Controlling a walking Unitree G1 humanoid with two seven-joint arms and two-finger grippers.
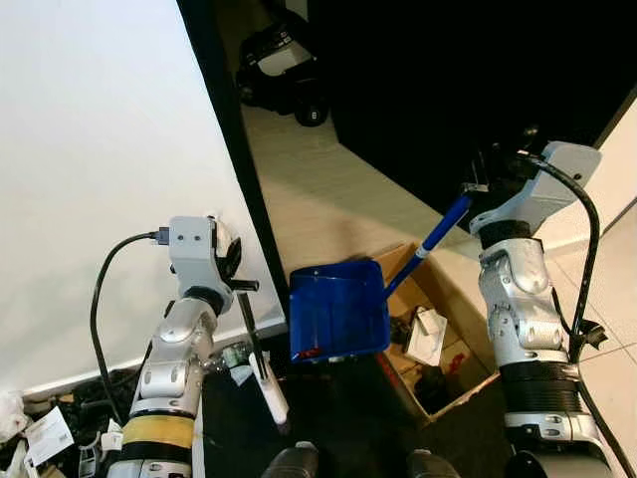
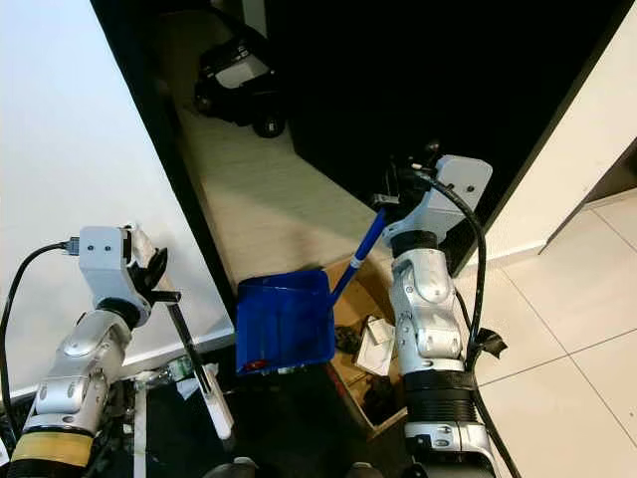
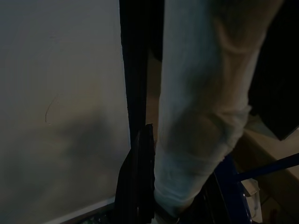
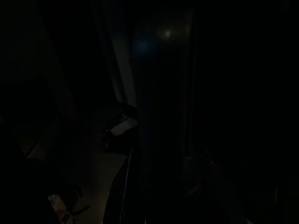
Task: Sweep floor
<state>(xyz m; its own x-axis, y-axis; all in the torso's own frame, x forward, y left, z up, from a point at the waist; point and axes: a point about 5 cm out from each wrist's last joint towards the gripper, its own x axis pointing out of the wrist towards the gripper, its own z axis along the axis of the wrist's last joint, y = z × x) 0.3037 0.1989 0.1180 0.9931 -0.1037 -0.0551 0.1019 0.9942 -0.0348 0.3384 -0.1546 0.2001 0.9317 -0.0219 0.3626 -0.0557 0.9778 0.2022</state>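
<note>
Left eye view: the robot's right hand [image 1: 488, 184] holds a blue dustpan [image 1: 338, 309] by its long blue handle [image 1: 430, 242], though the fingers are too shadowed to tell whether they are clamped; the pan hangs tilted just above and beside an open cardboard box [image 1: 438, 349] of scraps. On the far side of the dustpan from the box, the left hand [image 1: 234, 261] is closed on a thin black brush stick [image 1: 253, 334] with a white end [image 1: 275, 400], pointing down toward the floor. Beyond the dustpan, a wooden floor [image 1: 318, 189] runs between a white wall [image 1: 100, 179] and a dark opening, with a black wheeled machine [image 1: 284, 70] at its far end
</note>
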